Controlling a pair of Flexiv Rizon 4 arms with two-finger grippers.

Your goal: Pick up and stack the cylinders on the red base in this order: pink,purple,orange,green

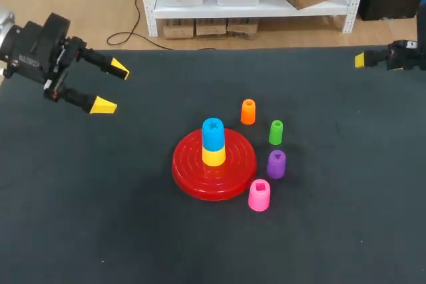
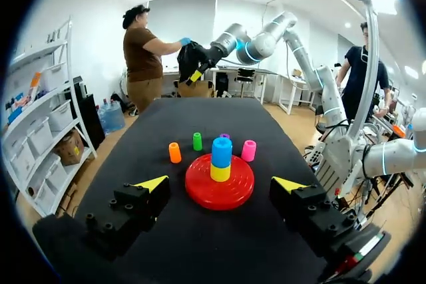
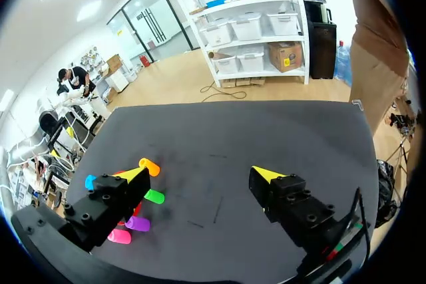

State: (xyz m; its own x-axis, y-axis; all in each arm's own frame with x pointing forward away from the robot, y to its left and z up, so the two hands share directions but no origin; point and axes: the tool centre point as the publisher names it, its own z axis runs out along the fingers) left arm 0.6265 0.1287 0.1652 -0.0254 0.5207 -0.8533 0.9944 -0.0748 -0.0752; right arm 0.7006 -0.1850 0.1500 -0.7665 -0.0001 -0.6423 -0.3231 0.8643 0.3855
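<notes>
**Both grippers released, four cyls. not yet on the red base**

Dark bench (image 1: 100, 217): carries all task things, grouped near the middle and a bit to the right.

L. arm: comes in from the rear left corner. Left gripper (image 1: 112, 87) up over the left rear part of the bench, fingers spread wide, nothing between them, well apart from the base. In the l. wrist view, base and cyls. ahead of the yellow tips.

R. arm: only its end seen in the head view, at the rear right edge of the bench. Right gripper (image 3: 200, 174) released as well, fingers wide apart in its own wrist view, with bare bench between them and the cyls. off beside one finger.

Red base (image 1: 233, 171): round, flat on the bench, about in the middle. Holds already a yellow cyl. (image 1: 213, 156) in its centre, and a blue cyl. (image 1: 213, 134) stacked on it, star mark on top.

Pink cyl. (image 1: 259, 195): upright on the bench, just beside the front right rim of the base.

Purple cyl. (image 1: 276, 163): upright, near the right rim, just behind the pink.

Green cyl. (image 1: 275, 132): upright, behind the purple, apart from the base.

Orange cyl. (image 1: 247, 112): upright, farthest back, behind the base and left of the green.
</notes>
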